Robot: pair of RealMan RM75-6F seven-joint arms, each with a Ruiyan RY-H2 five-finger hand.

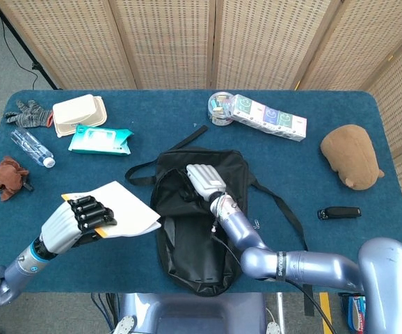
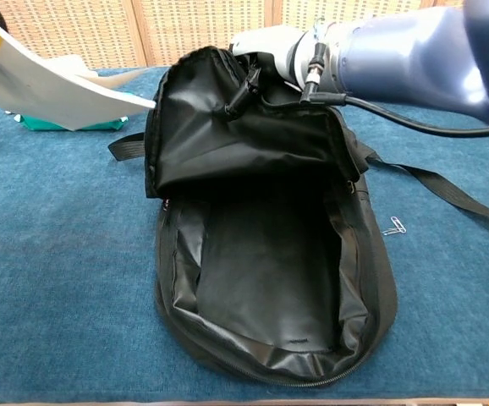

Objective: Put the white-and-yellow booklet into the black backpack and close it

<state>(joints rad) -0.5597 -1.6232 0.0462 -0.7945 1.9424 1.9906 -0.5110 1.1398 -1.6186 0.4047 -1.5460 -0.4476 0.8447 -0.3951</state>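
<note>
The black backpack [image 1: 201,229] lies on the blue table, its mouth wide open toward me [image 2: 261,288]. My right hand [image 1: 202,182] grips the front flap [image 2: 236,135] and holds it lifted up and back. My left hand [image 1: 72,221] holds the white-and-yellow booklet [image 1: 121,216] above the table, just left of the bag. In the chest view the booklet [image 2: 50,85] juts in from the upper left toward the raised flap; the left hand itself is out of that frame.
A teal wipes pack [image 1: 100,140], a white clamshell box [image 1: 79,113], a grey glove [image 1: 28,113] and a plastic bottle [image 1: 32,146] lie at the far left. A tissue pack [image 1: 269,117], a small jar [image 1: 220,108], a brown plush [image 1: 352,156] and a black device [image 1: 339,212] sit to the right.
</note>
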